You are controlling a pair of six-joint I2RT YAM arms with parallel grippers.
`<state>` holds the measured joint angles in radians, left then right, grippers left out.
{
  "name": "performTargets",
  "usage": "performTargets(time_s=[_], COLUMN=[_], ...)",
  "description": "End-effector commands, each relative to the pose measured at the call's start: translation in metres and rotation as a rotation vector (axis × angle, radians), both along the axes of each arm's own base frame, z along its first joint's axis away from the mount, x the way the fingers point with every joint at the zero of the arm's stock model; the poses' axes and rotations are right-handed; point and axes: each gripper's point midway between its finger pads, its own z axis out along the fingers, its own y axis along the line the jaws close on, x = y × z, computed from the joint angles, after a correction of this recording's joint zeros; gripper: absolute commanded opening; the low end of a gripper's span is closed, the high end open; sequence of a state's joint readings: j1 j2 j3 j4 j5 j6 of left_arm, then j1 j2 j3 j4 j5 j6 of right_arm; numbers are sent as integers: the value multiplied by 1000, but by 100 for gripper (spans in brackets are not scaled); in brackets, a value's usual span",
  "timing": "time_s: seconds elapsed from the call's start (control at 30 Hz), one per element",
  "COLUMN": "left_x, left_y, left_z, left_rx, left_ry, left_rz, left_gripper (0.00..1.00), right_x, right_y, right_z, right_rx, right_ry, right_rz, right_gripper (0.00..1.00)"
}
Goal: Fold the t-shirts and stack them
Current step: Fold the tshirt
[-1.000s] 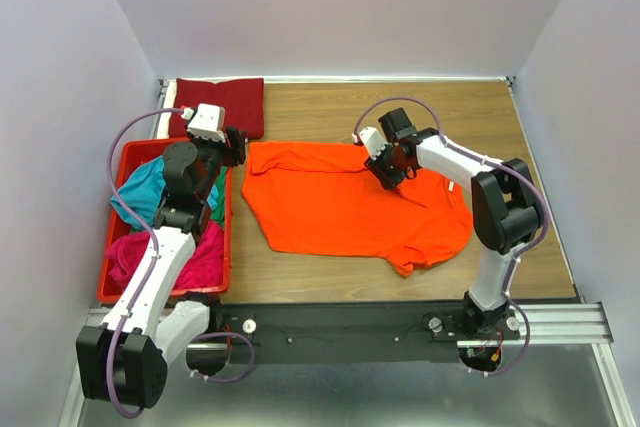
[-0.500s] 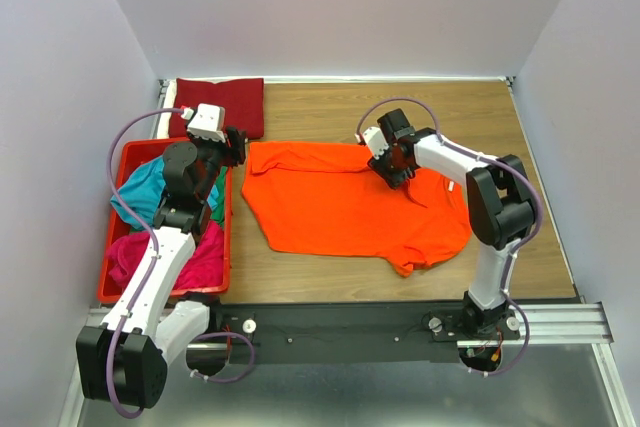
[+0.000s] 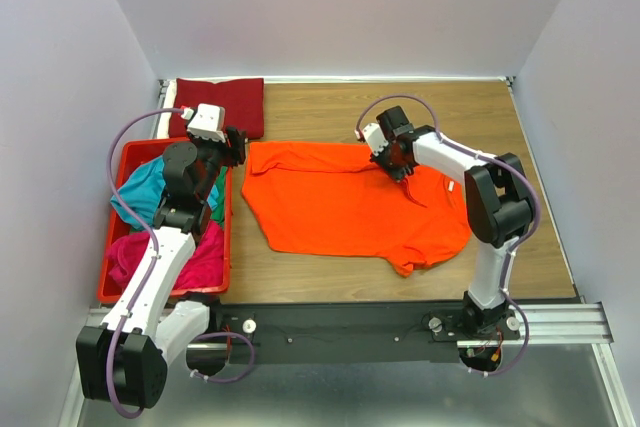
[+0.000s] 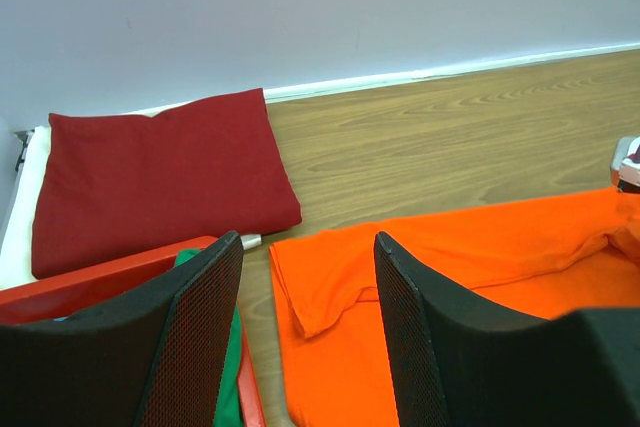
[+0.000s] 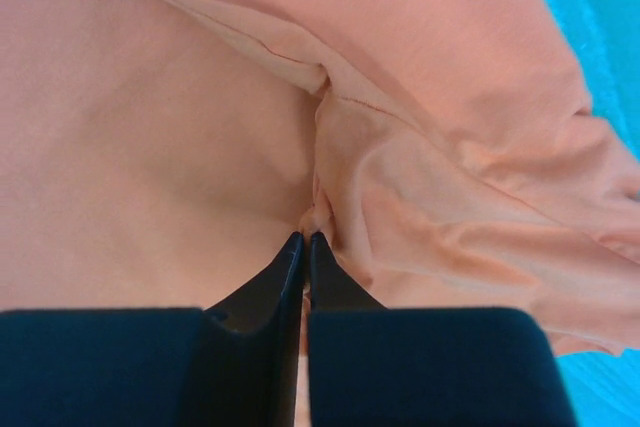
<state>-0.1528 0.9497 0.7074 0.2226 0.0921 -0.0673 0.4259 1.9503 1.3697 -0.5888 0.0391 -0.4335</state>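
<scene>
Orange t-shirt (image 3: 340,207) lies spread on the counter (image 3: 500,117), just right of the red crate (image 3: 228,247). I see the right fingers (image 5: 296,259) pressed together, pinching a fold of it near its far edge. The left fingers (image 3: 238,147) stand apart, gripping nothing, at the crate's far right corner. A folded dark red t-shirt (image 3: 225,102) lies at the counter's far left corner.

Left arm (image 3: 160,267) hides most of green shirt (image 3: 216,203) in crate (image 3: 228,237); orange shirt (image 5: 150,147) overruns right wrist view.

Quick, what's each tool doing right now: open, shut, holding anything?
Left tool: open, holding nothing.
Right tool: shut on a pinch of the orange tee.
</scene>
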Motion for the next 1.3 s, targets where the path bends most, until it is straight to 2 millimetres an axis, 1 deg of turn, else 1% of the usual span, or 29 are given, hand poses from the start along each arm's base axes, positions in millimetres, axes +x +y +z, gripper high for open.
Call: performTargets(time_s=[0.0, 0.03, 0.13, 0.2, 0.37, 0.53, 0.7, 0.8, 0.9, 0.93, 0.97, 1.0, 1.03, 1.1, 1.13, 1.2, 1.23, 1.27], left_x=[-2, -2, -2, -2, -2, -1, -1, -2, -1, -1, -1, -1, -1, -2, -1, -2, -2, -1], left_y=[-2, -3, -4, -4, -3, -3, -3, -3, -3, -4, -4, -4, -4, -4, -4, -3, -3, -4], left_z=[9, 11, 9, 9, 8, 8, 9, 8, 9, 7, 8, 7, 7, 7, 7, 6, 6, 5], left_rx=[0, 1, 0, 0, 2, 2, 2, 2, 2, 3, 2, 4, 3, 4, 3, 5, 5, 5], left_ry=[-27, -30, -25, -25, -24, -22, -24, -22, -24, -21, -22, -21, -21, -20, -19, -18, -17, -17], left_rz=[-11, -13, -16, -16, -13, -13, -13, -14, -14, -16, -17, -17, -19, -19, -16, -14, -13, -16], left_gripper=[63, 63, 63, 63, 63, 63, 63, 63, 63, 63, 63, 63, 63, 63, 63, 63, 63, 63], right_x=[12, 12, 3, -3, -18, -24, -32, -35, -37, -39, -40, -41, -43, -41, -33, -12, -3, 12], right_y=[10, 11, 26, 34, 45, 50, 57, 56, 49, 47, 46, 46, 45, 44, 36, 28, 19, -6], right_z=[27, 31, 38, 38, 28, 26, 29, 31, 30, 29, 28, 28, 27, 32, 37, 54, 61, 66], right_rx=[64, 70, 154, 200, 250, 275, 309, 309, 276, 262, 258, 256, 254, 250, 246, 291, 319, 352], right_ry=[-61, -67, -35, -8, 76, 117, 146, 152, 151, 158, 164, 166, 175, 159, 135, 78, 61, 43], right_rz=[-5, 0, 42, 64, 107, 126, 172, 193, 206, 218, 218, 220, 218, 208, 161, 86, 42, -53], right_gripper=[8, 8, 5, 4, 3, 3, 3, 3, 3, 4, 9, 16, 35, 40, 41, 41, 42, 42])
